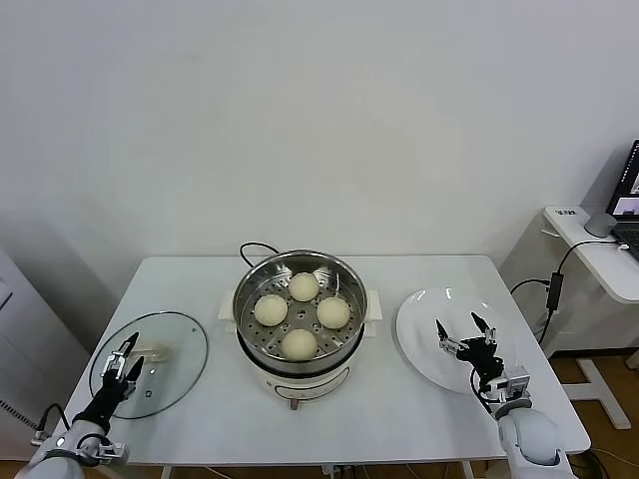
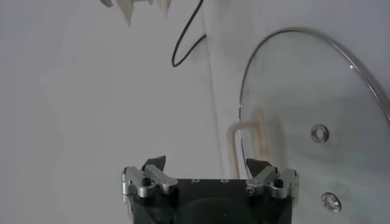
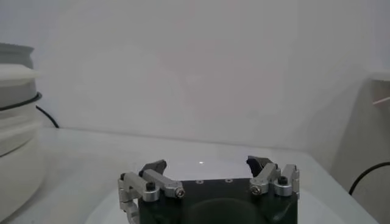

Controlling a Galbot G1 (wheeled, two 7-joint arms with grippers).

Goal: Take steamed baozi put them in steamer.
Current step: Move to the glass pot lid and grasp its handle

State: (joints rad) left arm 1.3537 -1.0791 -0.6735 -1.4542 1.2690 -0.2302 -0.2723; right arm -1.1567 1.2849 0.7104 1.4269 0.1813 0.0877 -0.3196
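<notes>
The steamer (image 1: 302,315) stands in the middle of the table, a shiny steel pot on a white base. Several cream-white baozi lie on its perforated floor, among them a far one (image 1: 304,286), a left one (image 1: 271,309) and a near one (image 1: 299,343). My right gripper (image 1: 464,333) hovers open over the bare white plate (image 1: 424,317), nothing between its fingers; the right wrist view shows it (image 3: 207,164) open above the plate (image 3: 201,149). My left gripper (image 1: 128,351) hangs open over the glass lid (image 1: 165,384), and the left wrist view shows it (image 2: 206,164) empty.
The glass lid (image 2: 317,91) lies flat at the table's left front. A black cord (image 1: 255,249) runs from the steamer toward the wall. The steamer's white base (image 3: 15,122) shows at the side of the right wrist view. A side desk (image 1: 599,249) stands off to the right.
</notes>
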